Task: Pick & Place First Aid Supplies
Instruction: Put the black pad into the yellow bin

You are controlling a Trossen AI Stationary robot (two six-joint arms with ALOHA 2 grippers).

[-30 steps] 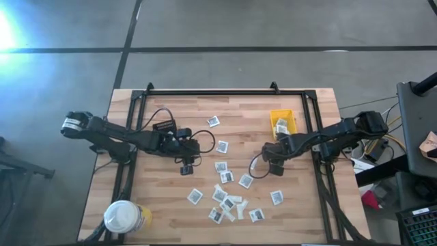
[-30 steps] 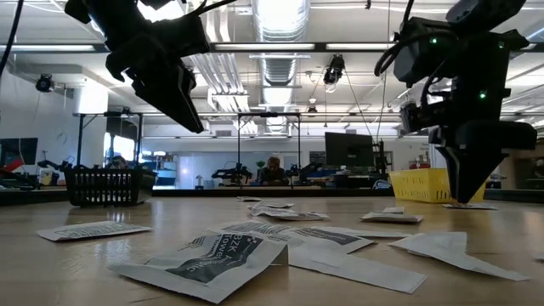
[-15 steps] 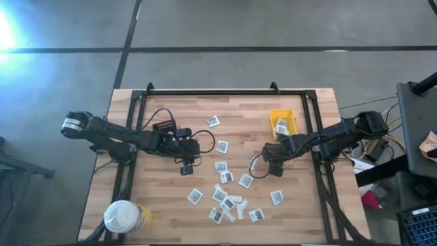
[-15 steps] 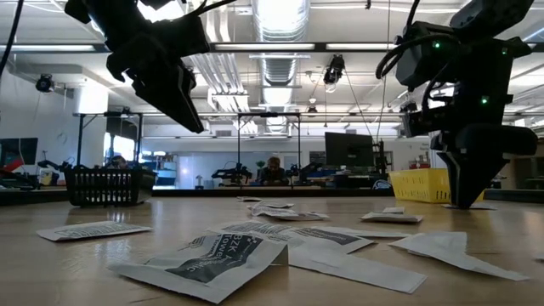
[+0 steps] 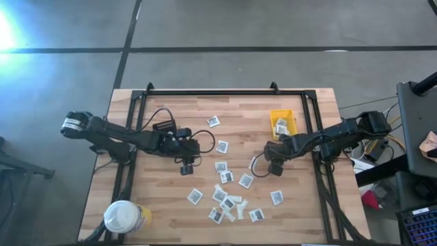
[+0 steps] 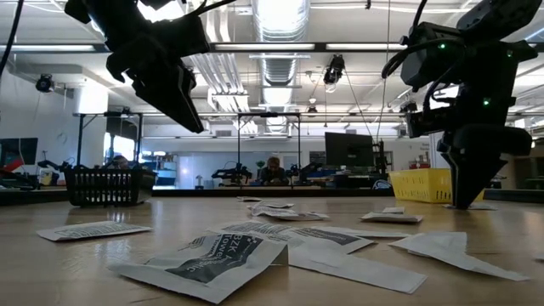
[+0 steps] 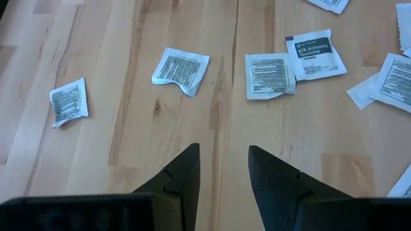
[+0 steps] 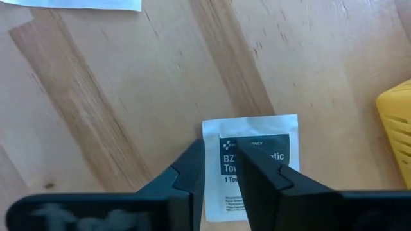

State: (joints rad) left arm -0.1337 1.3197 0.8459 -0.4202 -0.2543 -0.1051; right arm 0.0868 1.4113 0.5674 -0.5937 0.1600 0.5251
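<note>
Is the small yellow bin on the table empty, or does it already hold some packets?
Not empty. From above, the yellow bin holds at least one white packet; the exact count cannot be told.

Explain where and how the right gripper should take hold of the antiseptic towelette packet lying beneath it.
Grip the antiseptic towelette packet by one edge, coming straight down from above. It lies flat on the wooden table, offering no raised side to close on, so the right gripper, poised over one edge, should probably pinch that edge.
</note>
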